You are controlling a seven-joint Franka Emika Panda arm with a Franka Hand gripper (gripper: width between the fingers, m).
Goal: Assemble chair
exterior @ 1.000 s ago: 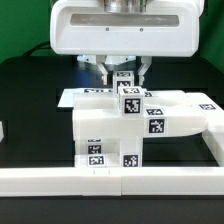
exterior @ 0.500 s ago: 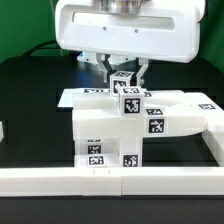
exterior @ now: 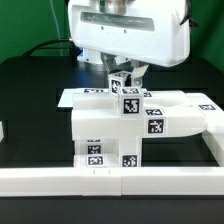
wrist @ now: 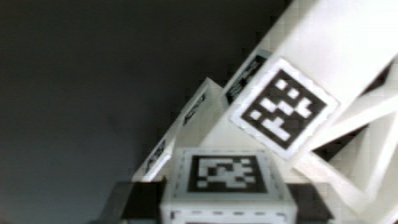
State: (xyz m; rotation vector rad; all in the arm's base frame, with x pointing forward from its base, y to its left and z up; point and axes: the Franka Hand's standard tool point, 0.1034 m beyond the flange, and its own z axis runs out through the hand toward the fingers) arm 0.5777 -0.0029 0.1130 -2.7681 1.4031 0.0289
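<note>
At the bottom of the exterior view, the long white border rail (exterior: 110, 180) runs across the frame and turns up the right side, forming a corner stop.

Directly behind it, in the lower centre, stands the chair assembly (exterior: 125, 125). It is a cluster of matte white blocks carrying square tags on the front and top faces. The front block appears to rest against the rail, probably so that the rail braces it against pushing loads.

At the centre of the frame, a small tagged leg block (exterior: 124, 84) stands upright on the assembly. The gripper (exterior: 124, 73) descends from the upper centre and is clenched on this block, one finger on each side. The grip at the top end leaves the lower end free, which suits seating or turning the block into the assembly. The wrist view shows the same block (wrist: 226, 178) between the fingers, with a tagged white part (wrist: 285, 103) beyond it.

Behind the assembly, at centre left, lies the marker board (exterior: 82, 96), flat on the black table (exterior: 30, 90).
</note>
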